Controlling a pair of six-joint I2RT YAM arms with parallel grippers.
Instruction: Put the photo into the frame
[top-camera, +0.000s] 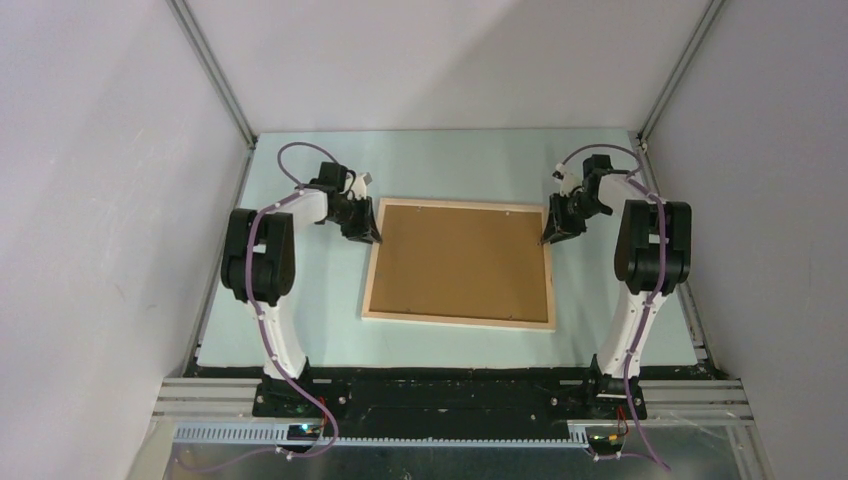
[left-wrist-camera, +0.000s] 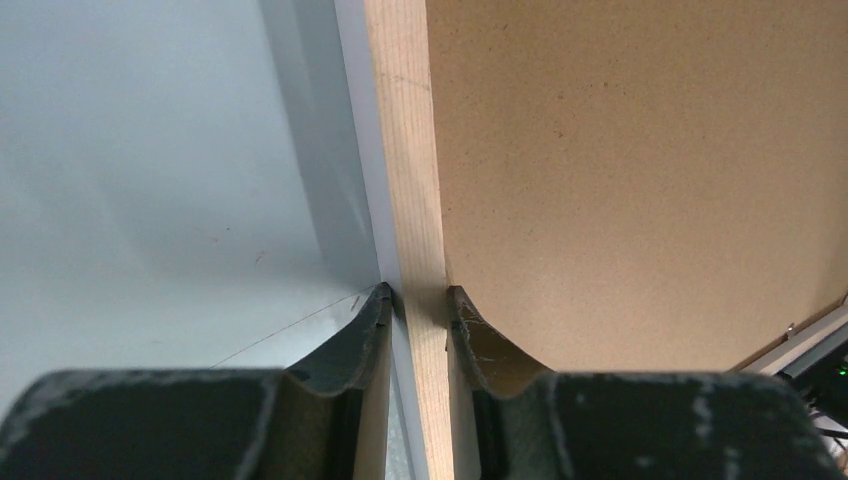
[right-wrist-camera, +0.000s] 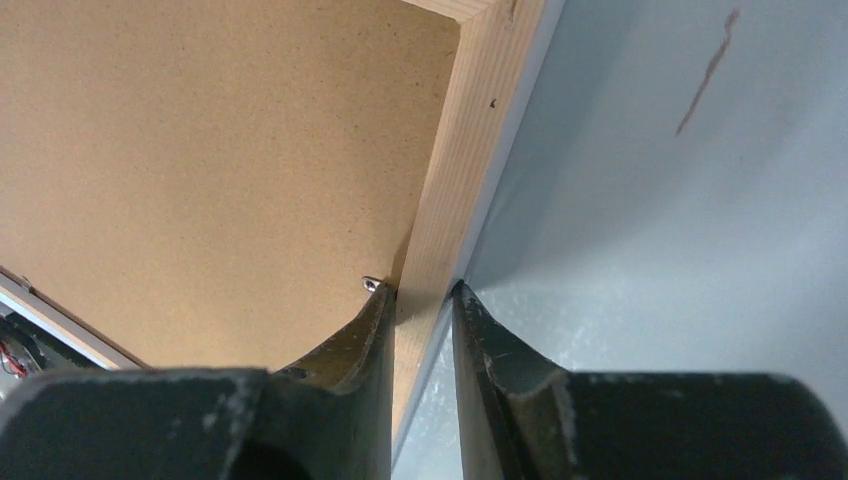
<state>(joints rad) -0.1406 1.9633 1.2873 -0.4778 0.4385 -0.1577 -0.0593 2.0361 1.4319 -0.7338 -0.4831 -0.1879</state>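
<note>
The frame (top-camera: 457, 321) lay flat in the middle of the table (top-camera: 450, 160), its brown back board (top-camera: 460, 260) facing up. The left gripper (left-wrist-camera: 418, 297) pinched the frame's left side, one finger on each side of the wood. The right gripper (right-wrist-camera: 425, 290) pinched the right side the same way.

Pale light-wood frame (top-camera: 459, 322), flat mid-table, back side up, brown backing board (top-camera: 460, 260) inside

Both end effectors (left-wrist-camera: 420, 293) (right-wrist-camera: 420, 290) clamped, facing inward
</note>
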